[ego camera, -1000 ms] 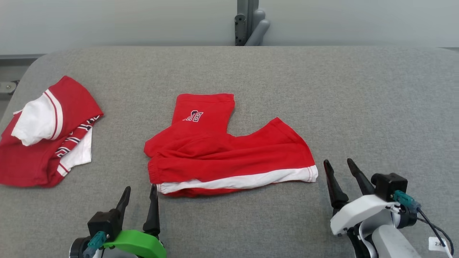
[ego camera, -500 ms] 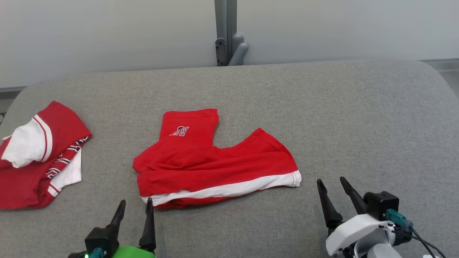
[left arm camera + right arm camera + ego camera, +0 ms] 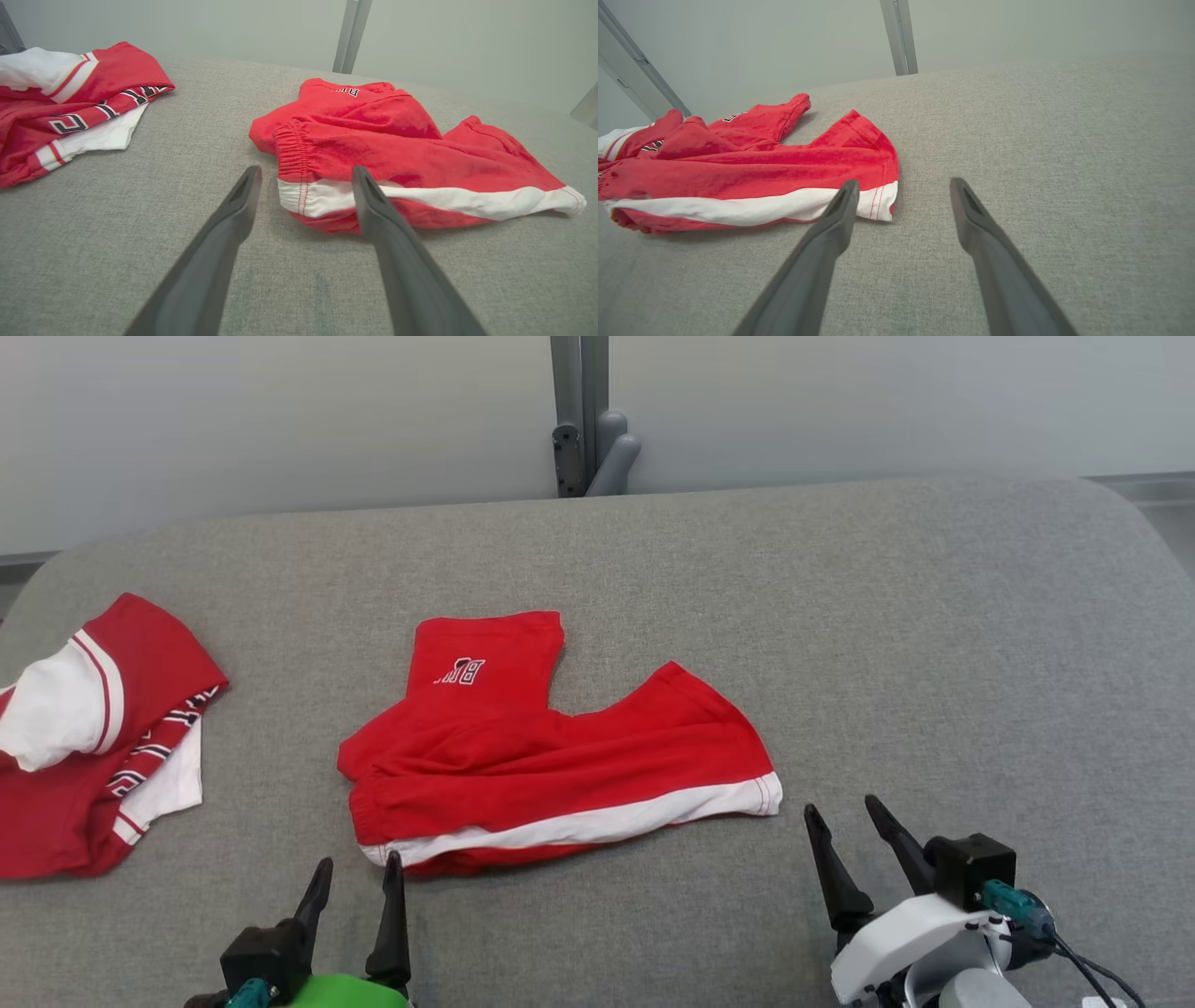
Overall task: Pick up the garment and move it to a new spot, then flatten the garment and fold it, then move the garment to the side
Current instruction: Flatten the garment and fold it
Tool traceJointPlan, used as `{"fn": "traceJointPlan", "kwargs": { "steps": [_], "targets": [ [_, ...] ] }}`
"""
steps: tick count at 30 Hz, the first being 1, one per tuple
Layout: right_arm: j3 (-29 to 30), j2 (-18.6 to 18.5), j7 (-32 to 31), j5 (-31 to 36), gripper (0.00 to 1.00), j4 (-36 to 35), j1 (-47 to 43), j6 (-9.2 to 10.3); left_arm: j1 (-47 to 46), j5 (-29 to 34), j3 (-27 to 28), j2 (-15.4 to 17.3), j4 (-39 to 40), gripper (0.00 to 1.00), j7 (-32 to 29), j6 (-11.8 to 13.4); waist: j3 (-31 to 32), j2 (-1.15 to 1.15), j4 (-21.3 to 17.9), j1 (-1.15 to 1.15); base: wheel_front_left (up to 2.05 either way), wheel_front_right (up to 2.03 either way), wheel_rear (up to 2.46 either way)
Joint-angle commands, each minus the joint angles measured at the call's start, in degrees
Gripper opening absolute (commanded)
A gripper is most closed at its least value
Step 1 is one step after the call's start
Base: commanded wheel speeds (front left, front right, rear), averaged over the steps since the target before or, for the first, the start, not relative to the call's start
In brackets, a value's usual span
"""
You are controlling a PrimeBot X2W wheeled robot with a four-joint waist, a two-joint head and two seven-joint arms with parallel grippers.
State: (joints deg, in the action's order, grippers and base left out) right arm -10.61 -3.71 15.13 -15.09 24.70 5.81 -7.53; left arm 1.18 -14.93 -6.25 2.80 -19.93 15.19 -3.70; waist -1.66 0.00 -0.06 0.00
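Lying mid-surface on the grey pad [image 3: 934, 663]: red shorts [image 3: 560, 756], partly doubled over, with a white stripe along the near edge, a gathered waistband and lettering on the far leg. Left gripper [image 3: 358, 860] has its fingers apart, just beside the waistband. Right gripper [image 3: 840, 805] has its fingers apart, near the hem. Second red-white garment [image 3: 84, 756] lies well apart, leftward.

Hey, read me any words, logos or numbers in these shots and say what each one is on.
"BU": white outlined letters on the red shorts, upside down in the head view; further letters beside them are unclear.
Black-and-white trim on the red and white garment at the left: letter-like shapes, too distorted to read.
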Motion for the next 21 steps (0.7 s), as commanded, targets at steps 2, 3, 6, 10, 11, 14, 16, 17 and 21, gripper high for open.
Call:
{"fn": "traceJointPlan", "kwargs": {
  "steps": [2,3,6,10,11,14,16,17,21],
  "targets": [
    [-0.3,0.1,-0.1,-0.5,1.00,-0.4,1.6,0.08,-2.2,-0.8,-0.1,0.2,-0.4,1.00,0.0,-0.5,-2.7,0.00,0.1,0.00,0.00,0.00,0.00],
    [-0.5,0.1,-0.1,-0.4,1.00,-0.5,2.0,0.07,-2.7,-1.0,-0.2,0.2,-0.8,1.00,0.0,-0.6,-3.8,0.00,0.1,0.00,0.00,0.00,0.00],
    [-1.1,0.1,-0.1,-0.5,1.00,-0.5,3.6,0.08,-4.7,-1.2,-0.3,0.2,-2.2,1.00,0.0,-1.0,-5.9,0.00,0.2,0.00,0.00,0.00,0.00],
    [-1.7,-0.2,-0.1,-0.8,1.00,-0.5,5.2,0.08,-6.7,-0.9,0.5,0.2,-5.0,1.00,0.0,-1.4,-7.6,0.00,0.2,0.00,0.00,0.00,0.00],
    [-1.9,-0.2,-0.1,-0.9,1.00,-0.6,5.4,0.08,-7.0,-1.2,1.0,0.2,-5.5,1.00,0.0,-1.5,-7.9,0.00,0.1,0.00,0.00,0.00,0.00],
    [-2.1,-0.3,-0.1,-1.3,1.00,-0.7,5.9,0.08,-7.1,-0.8,1.8,0.2,-6.0,1.00,0.0,-1.9,-8.5,0.00,0.1,0.00,0.00,0.00,0.00],
    [-2.1,-0.5,-0.1,-1.6,1.00,-0.8,6.1,0.08,-6.8,-0.6,2.2,0.2,-6.1,1.00,0.0,-2.3,-8.7,0.00,0.1,0.00,0.00,0.00,0.00],
    [-2.1,-0.6,-0.1,-1.7,1.00,-0.8,6.2,0.07,-6.7,-0.7,2.4,0.2,-6.2,1.00,0.0,-2.4,-8.8,0.00,0.1,0.00,0.00,0.00,0.00],
    [-2.2,-0.9,-0.1,-2.1,1.00,-0.6,6.3,0.07,-6.8,-1.5,2.4,0.2,-6.3,1.00,0.0,-3.2,-9.1,0.00,0.2,0.00,0.00,0.00,0.00]
  ]
}}
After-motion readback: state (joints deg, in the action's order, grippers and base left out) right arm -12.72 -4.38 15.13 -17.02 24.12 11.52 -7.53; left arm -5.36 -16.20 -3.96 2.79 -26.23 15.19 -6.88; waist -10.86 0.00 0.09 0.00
